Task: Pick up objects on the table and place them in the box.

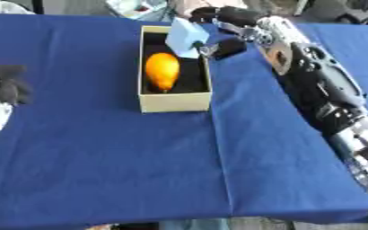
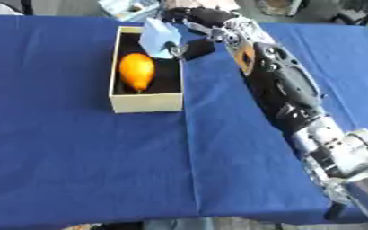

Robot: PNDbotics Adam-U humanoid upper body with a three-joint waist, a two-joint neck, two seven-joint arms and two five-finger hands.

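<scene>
Cream box (image 1: 174, 102) with black inside sits near the far edge of the blue-covered tabletop (image 1: 179, 170), an orange fruit (image 1: 162, 70) lying in it. Right robot hand (image 1: 218, 31) reaches in from the far right, letting go of a light blue object (image 1: 186, 37) over the box's far end. Left robot hand (image 1: 5, 85) rests at the left edge, fingers curled, holding nothing.

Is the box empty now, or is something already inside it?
Not empty. An orange fruit lies inside the box. The right hand is letting go of a light blue object over the far end.
</scene>
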